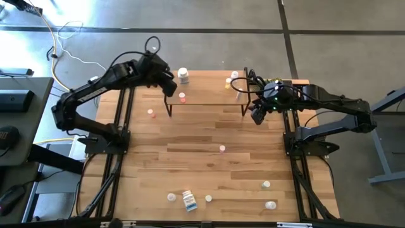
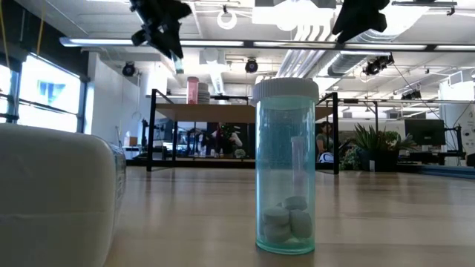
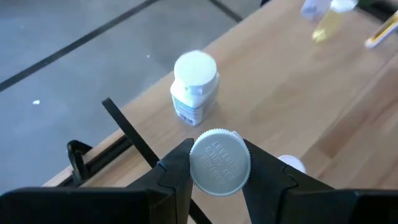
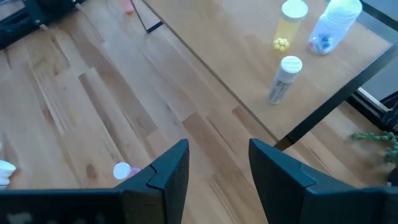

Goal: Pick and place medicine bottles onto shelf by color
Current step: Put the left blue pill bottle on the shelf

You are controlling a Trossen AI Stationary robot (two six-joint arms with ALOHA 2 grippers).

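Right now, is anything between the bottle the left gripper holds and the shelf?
Nothing visible is. The left gripper holds a white-capped bottle above the shelf. A white bottle stands to one side, apart from it.

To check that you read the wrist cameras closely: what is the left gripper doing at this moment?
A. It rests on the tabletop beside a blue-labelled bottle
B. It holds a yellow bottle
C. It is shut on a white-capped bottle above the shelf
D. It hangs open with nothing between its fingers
C: in the left wrist view the left gripper is clamped on a white-capped bottle, over the shelf near another white bottle.
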